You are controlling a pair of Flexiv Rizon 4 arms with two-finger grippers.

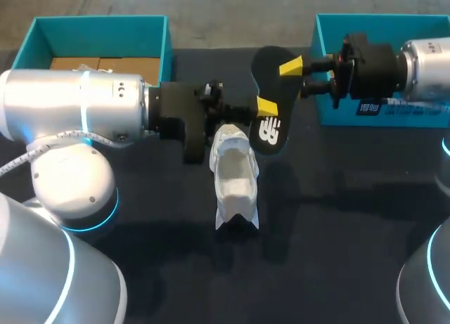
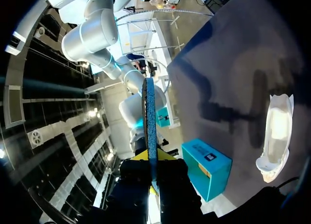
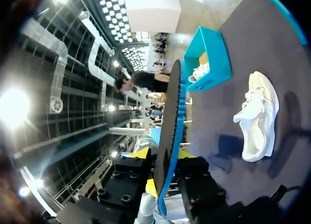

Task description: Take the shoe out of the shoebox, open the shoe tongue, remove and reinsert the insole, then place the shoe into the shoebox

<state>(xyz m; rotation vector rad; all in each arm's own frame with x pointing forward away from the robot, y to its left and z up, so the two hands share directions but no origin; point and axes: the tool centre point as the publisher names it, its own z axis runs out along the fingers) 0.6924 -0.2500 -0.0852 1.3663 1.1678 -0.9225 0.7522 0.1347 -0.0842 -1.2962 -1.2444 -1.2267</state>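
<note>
Holding: both grippers clamp the insole in the air, one from each side.
Left gripper: narrow, pinched on the insole's 6 o'clock half, with one yellow tip on its upper face.
Right gripper: narrow, pinched on the insole's 12 o'clock half at its 3 o'clock edge.
Insole axis: long axis runs about 12 to 6 o'clock in the head view, black face up, just off the shoe's 1 o'clock.
Shoe: white, upright on its sole at the middle of the table, long axis 12 to 6 o'clock. The toe seems to point to 12 and the open collar to 6. No gripper touches it.
Left box: teal, at the table's 10 o'clock, with brown cardboard inside.
Right box: teal, at 2 o'clock, behind the right gripper.
Writing: a white logo on the insole's 6 o'clock end, and a printed label on the right box's near wall.
Left wrist view: insole edge-on with a speckled blue edge, rising from the left gripper. The shoe and right box lie beside it.
Right wrist view: insole edge-on with a blue underside, between the right gripper's fingers. The shoe shows its side and laces. The left box holds a white item.
</note>
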